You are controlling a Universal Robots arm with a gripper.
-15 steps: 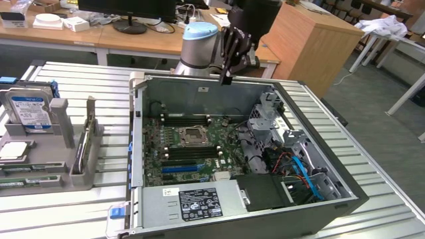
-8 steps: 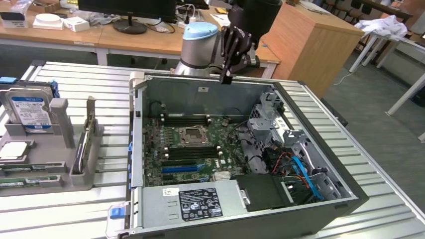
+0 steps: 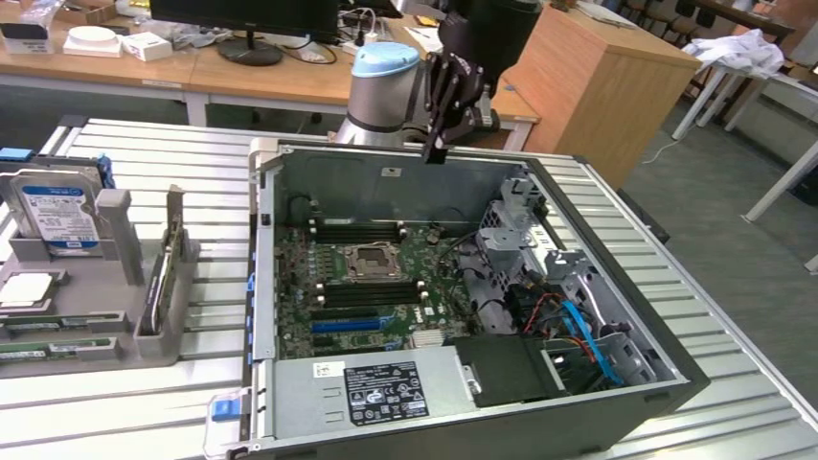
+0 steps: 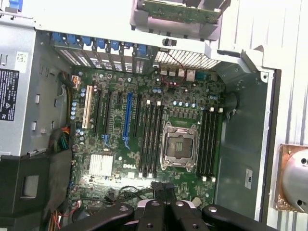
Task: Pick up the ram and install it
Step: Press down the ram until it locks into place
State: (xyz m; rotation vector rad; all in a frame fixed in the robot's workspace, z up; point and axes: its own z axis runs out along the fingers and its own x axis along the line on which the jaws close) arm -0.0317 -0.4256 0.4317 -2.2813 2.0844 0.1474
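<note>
Here the claw [image 3: 439, 144] is held above the rear wall of the open computer case [image 3: 665, 379], at the far edge as seen in the exterior view, and nothing inside the case is touched by it. Its fingers [image 4: 153, 208] are pressed together with nothing held between them. Below the claw the green board [image 4: 120, 144] is laid flat on the floor of the case, with the bare square chip socket [image 4: 179, 147] near its middle. Two banks of long narrow slots are set on either side of that socket, one bank [image 4: 153, 139] beside the coloured card slots and the other [image 4: 208, 142] toward the case wall; all are seen unfilled. In the wrist view the closed fingers are seen at the bottom edge, below these slots. In the exterior view the slots [image 3: 364, 292] are run across from left to right, and they lie lower and nearer the camera than the claw, well apart from it.
</note>
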